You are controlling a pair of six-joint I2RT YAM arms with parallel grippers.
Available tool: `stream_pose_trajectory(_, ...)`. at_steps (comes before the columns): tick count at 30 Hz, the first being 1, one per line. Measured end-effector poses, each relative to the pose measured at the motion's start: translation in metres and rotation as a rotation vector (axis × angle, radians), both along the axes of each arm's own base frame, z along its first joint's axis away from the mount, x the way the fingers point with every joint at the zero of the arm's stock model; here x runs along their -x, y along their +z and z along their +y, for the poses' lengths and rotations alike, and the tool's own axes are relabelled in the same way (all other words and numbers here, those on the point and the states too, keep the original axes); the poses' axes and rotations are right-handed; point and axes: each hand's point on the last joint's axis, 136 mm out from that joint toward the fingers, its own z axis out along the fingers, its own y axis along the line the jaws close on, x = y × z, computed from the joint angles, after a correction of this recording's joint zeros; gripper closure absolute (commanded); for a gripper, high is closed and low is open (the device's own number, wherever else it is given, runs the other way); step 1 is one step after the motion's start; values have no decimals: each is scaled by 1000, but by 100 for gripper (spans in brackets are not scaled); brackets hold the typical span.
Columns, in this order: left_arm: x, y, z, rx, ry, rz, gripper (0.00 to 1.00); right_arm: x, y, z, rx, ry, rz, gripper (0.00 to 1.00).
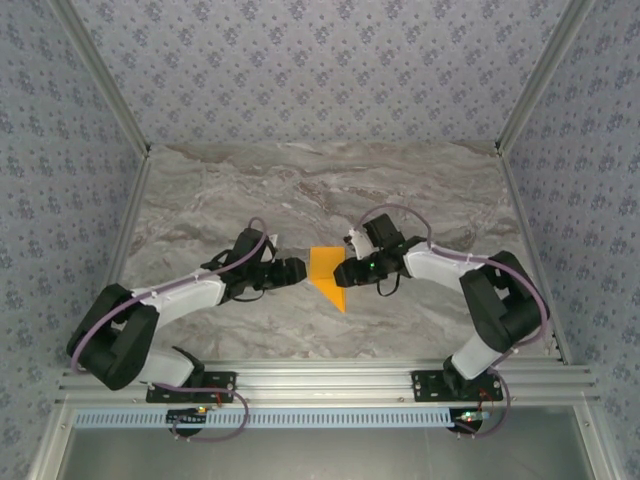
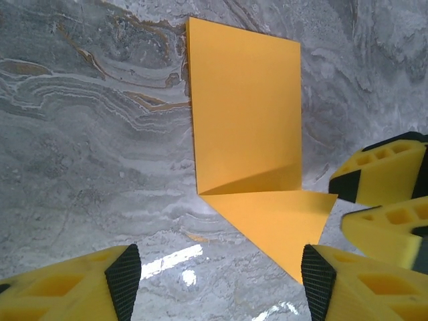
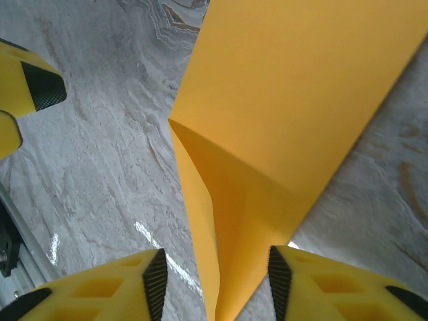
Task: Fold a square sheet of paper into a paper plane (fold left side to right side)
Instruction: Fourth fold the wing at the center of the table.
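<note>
The left gripper (image 1: 296, 270) stands with its jaws spread wide and empty at the middle of the marble table (image 1: 300, 190). It faces the right gripper (image 1: 349, 269) across an orange-yellow sheet of paper (image 1: 325, 274) lying on the table between the two. From above, the sheet is a narrow creased shape, squared off at its far end. Its near end runs to a point that slants toward the right arm's side. In the left wrist view, the left gripper (image 2: 221, 281) frames bare marble between its black-padded yellow fingers (image 2: 124, 281), and the pointed end of the sheet of paper (image 2: 244, 114) lies just beside one of them. A diagonal crease crosses the sheet where its rectangular part meets its triangular part (a flap lifts slightly there and casts a shadow). The right gripper's yellow fingers (image 2: 381, 177) show at that view's right edge, near the paper. In the right wrist view, the right gripper (image 3: 214, 281) is likewise unclenched, its fingers well apart. The narrowing end of the sheet of paper (image 3: 287, 100) runs down between them, and one pad (image 3: 277, 274) sits right at the sheet's edge, though whether it touches cannot be told. A finger of the left gripper (image 3: 37, 87) shows at the upper left, apart from the paper.
</note>
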Motion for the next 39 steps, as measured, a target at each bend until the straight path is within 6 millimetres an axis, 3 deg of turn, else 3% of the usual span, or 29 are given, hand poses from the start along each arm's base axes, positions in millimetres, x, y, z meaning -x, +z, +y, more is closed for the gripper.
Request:
stream_pose_trajectory(5,3,-11,-1,-5,-4,41,32,-7,-7,4,20,14,-5,89)
stream_pose_trajectory(8,3,-17,-2,-2,6,68,31,-9,-10,0,46,11,-14,98)
stream_pose_trajectory(17,0,-29,-16,39,21,130,30,-10,-16,-8,96,2,-26,100)
stream_pose_trajectory(23,-9,-22,-38,76,-5,126,36,-9,-17,-9,103,1,-22,98)
stream_pose_trajectory(26,-15,-18,-50,95,-14,120,43,-9,-17,-9,103,1,-22,94)
stream_pose_trajectory(29,-20,-16,-60,107,-23,121,49,-9,-17,-9,105,0,-25,82)
stream_pose_trajectory(31,-21,-16,-64,115,-29,120,50,-10,-14,-11,111,-3,-37,69)
stream_pose_trajectory(35,-22,-18,-68,123,-25,128,51,-12,6,-19,120,-32,-108,52)
stream_pose_trajectory(39,-23,-17,-69,135,-9,143,51,-12,35,-27,140,-63,-222,46)
